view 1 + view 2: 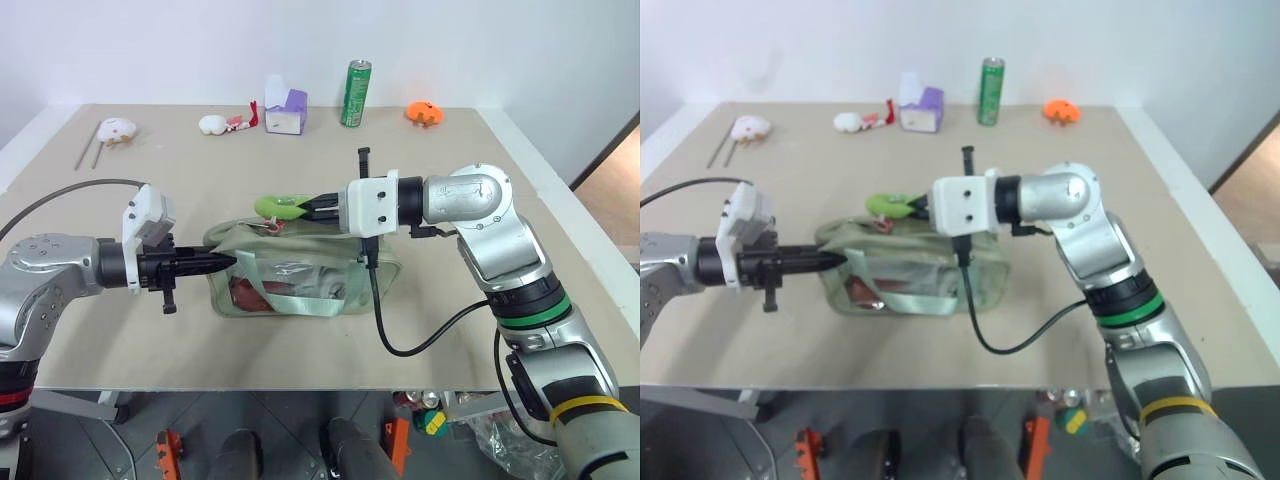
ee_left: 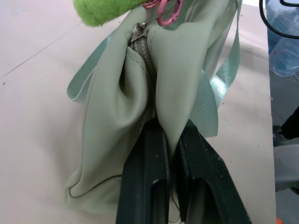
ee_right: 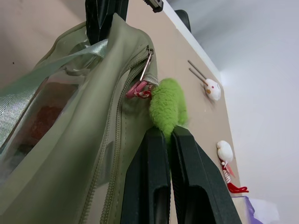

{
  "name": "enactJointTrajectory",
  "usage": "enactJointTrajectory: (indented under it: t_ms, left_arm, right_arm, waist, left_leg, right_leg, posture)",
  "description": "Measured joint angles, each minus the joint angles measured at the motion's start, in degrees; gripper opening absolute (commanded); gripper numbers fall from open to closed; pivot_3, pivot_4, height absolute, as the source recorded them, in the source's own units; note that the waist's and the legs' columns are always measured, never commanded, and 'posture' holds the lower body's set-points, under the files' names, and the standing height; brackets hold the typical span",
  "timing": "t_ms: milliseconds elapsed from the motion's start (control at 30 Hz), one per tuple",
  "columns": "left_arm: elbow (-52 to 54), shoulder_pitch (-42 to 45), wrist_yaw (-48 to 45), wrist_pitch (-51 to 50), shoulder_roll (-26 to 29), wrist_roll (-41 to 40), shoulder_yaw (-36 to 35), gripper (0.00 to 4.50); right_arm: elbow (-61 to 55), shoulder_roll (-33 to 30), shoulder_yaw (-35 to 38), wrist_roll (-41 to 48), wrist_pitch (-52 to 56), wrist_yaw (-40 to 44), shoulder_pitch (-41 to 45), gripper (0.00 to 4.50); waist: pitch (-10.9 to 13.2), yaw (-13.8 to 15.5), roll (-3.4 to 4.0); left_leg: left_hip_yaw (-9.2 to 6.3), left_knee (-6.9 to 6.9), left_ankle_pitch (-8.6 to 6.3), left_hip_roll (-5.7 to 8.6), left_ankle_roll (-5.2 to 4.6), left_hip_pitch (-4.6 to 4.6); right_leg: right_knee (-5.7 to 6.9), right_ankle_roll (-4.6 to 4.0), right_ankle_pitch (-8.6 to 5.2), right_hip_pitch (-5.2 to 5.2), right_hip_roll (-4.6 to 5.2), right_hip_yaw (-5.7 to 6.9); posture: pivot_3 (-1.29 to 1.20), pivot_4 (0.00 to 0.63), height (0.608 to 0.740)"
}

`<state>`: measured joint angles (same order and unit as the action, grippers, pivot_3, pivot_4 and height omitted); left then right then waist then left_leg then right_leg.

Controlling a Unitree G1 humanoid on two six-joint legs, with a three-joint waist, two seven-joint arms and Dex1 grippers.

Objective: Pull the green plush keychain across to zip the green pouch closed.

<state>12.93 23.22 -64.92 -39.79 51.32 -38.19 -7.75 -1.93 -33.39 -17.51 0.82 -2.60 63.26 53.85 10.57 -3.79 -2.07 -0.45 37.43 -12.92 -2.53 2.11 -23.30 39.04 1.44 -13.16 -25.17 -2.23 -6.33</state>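
My right gripper (image 3: 166, 133) was clenched on the green plush keychain (image 3: 167, 106) at the green pouch (image 1: 300, 270) top; my left gripper (image 2: 169, 135) pinched the pouch's end fabric. The fuzzy ring could have slipped free under pull.

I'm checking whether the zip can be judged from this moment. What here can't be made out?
- Zipper slider on the green pouch: in the eye views, too small to make out clearly beside the pink clip.
- Red contents: blurred by clear plastic in the right wrist view.
- Pouch's far end: pinched inside the left gripper, left wrist view.
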Motion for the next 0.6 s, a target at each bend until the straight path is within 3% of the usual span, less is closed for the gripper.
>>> enactJointTrajectory:
  t_ms: [167, 400, 600]
  left_arm:
    - [0.1, 0.2, 0.0, 0.1, -0.6, 0.0, 0.3, 0.0]
    - [-0.5, 0.8, -0.1, 0.7, -0.8, 0.1, 0.9, 0.0]
    - [-0.5, 1.4, -0.5, 1.1, -1.2, 0.3, 2.2, 0.0]
  right_arm:
    - [2.5, -5.0, 2.8, -0.1, -0.6, -0.3, 0.2, 0.02]
    - [8.0, -21.0, 9.9, -1.2, -2.1, 0.1, 0.2, 0.02]
    - [9.7, -30.1, 11.3, -5.7, -4.4, -0.8, -11.9, 0.02]
  waist:
    - [0.0, 0.7, 0.0]
    - [0.0, 1.2, 0.02]
    - [0.0, 1.2, 0.03]
  left_leg:
    - [0.02, 0.02, 0.0, 0.02, 0.0, 0.0]
    - [0.16, -0.02, -0.06, 0.1, -0.1, 0.04]
    - [0.16, 0.0, -0.06, 0.21, -0.11, 0.07]
  right_leg:
    - [0.0, 0.0, 0.0, -0.01, 0.01, -0.01]
    - [-0.01, -0.01, -0.11, -0.02, 0.16, -0.04]
    - [0.0, 0.06, -0.16, 0.03, 0.25, -0.05]
  posture:
    - [0.0, 0.15, 0.74]
    - [0.0, 0.15, 0.74]
    - [0.0, 0.15, 0.74]
